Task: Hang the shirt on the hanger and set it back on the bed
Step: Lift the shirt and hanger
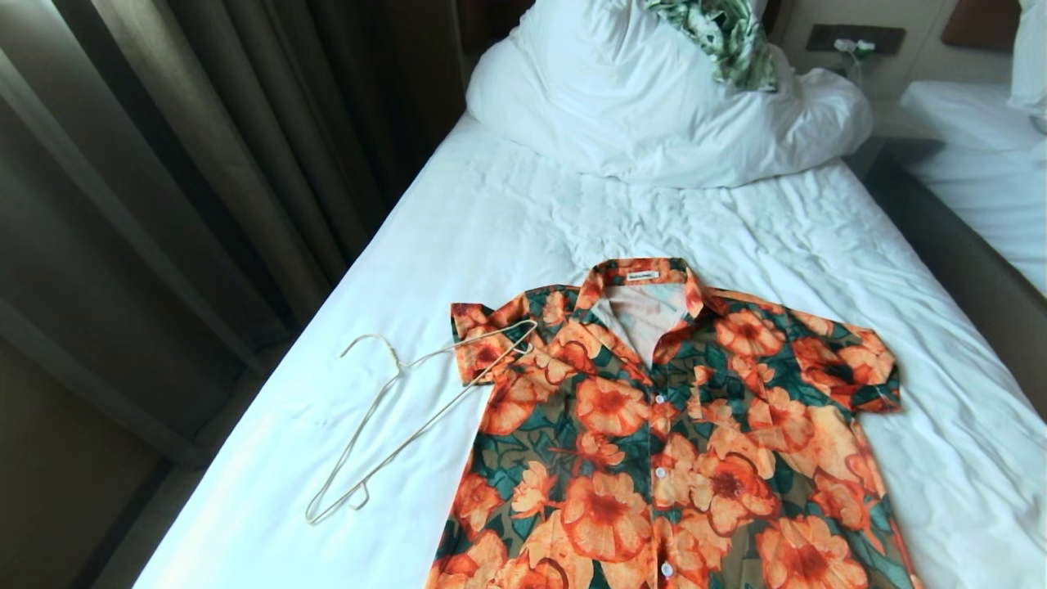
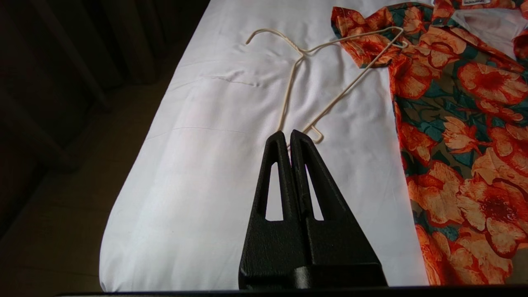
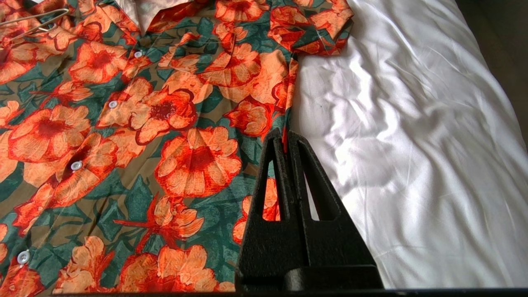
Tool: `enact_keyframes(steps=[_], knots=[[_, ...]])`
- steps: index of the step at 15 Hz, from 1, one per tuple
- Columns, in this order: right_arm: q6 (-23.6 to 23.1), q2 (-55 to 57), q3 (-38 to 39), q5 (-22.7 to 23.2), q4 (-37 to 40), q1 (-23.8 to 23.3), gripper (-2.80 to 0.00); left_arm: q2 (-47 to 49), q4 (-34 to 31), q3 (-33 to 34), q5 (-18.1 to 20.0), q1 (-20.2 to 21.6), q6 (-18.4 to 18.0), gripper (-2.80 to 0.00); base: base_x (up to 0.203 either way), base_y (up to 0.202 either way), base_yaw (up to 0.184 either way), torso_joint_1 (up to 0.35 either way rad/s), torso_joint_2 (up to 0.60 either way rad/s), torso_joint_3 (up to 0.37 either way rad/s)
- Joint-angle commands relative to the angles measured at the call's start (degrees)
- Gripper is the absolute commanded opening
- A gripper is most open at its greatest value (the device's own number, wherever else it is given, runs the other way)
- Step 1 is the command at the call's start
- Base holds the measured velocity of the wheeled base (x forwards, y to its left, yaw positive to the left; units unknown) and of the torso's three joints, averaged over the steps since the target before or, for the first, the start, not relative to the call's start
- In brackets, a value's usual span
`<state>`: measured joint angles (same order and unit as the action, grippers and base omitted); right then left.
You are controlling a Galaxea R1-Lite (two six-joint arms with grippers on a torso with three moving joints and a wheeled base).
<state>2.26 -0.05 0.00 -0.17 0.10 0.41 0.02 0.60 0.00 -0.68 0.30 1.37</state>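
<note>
The orange-flowered shirt (image 1: 679,433) lies flat, buttoned and collar away from me, on the bed's white sheet (image 1: 507,221). The cream wire hanger (image 1: 409,401) lies to its left, one corner resting on the shirt's left sleeve. Neither gripper shows in the head view. In the left wrist view my left gripper (image 2: 289,133) is shut and empty, held above the sheet short of the hanger (image 2: 313,78), with the shirt (image 2: 462,123) to one side. My right gripper (image 3: 284,133) is shut and empty above the shirt's side edge (image 3: 165,136).
A bunched white duvet and pillow (image 1: 654,98) sit at the head of the bed with a green-and-white leaf-print garment (image 1: 724,37) on top. Dark curtains (image 1: 204,164) stand left of the bed. A second white bed (image 1: 981,155) lies at the right, across a narrow gap.
</note>
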Motion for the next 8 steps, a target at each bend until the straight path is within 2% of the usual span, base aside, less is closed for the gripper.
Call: enact_keyframes(steps=[1, 8], knots=[[0.03, -0.04, 0.0, 0.0, -0.01, 0.02, -2.8, -0.02, 0.02, 0.35, -0.02, 0.05, 0.04, -2.8, 0.0, 0.0, 0.0, 0.0, 0.0, 0.0], [0.03, -0.04, 0.0, 0.0, -0.01, 0.02, -2.8, 0.05, 0.02, 0.35, -0.02, 0.05, 0.04, -2.8, 0.0, 0.0, 0.0, 0.0, 0.0, 0.0]])
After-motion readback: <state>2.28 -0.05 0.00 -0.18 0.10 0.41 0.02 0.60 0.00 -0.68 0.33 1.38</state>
